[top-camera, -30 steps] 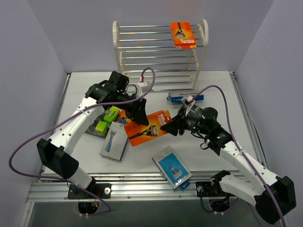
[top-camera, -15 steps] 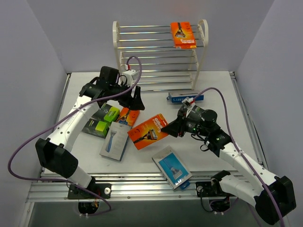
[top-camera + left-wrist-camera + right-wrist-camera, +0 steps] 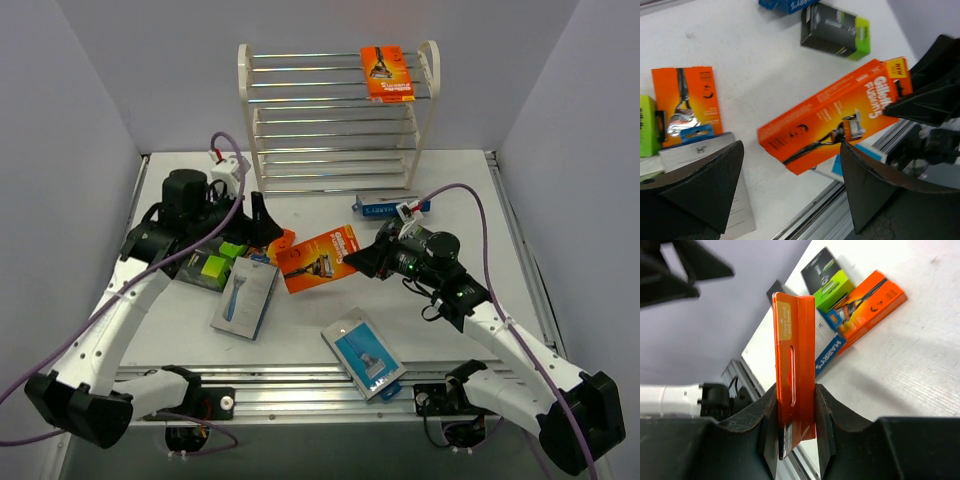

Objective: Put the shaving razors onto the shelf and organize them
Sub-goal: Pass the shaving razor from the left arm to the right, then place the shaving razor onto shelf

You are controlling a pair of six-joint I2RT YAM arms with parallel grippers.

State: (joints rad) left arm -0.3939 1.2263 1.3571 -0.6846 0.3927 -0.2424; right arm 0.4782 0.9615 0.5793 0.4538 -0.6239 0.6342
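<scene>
The right gripper (image 3: 360, 260) was clamped on one end of a flat orange cardboard razor pack (image 3: 318, 258), holding it lifted over the white table (image 3: 460, 190). The left gripper (image 3: 262, 226), jaws wide apart and empty, hovered just left of it. A second orange razor pack (image 3: 386, 73) lay on the top tier of the white-framed, metal-rod shelf (image 3: 245, 90).

1. Overhead view reads bright and even to me; soft shadows on the table (image 3: 300, 320).
2. Left wrist: mild blur, left fingers (image 3: 695, 195) dark and unfocused.
3. Right wrist: right fingers (image 3: 832, 440) soft, orange card (image 3: 795, 365) sharper, far background blurred.
</scene>
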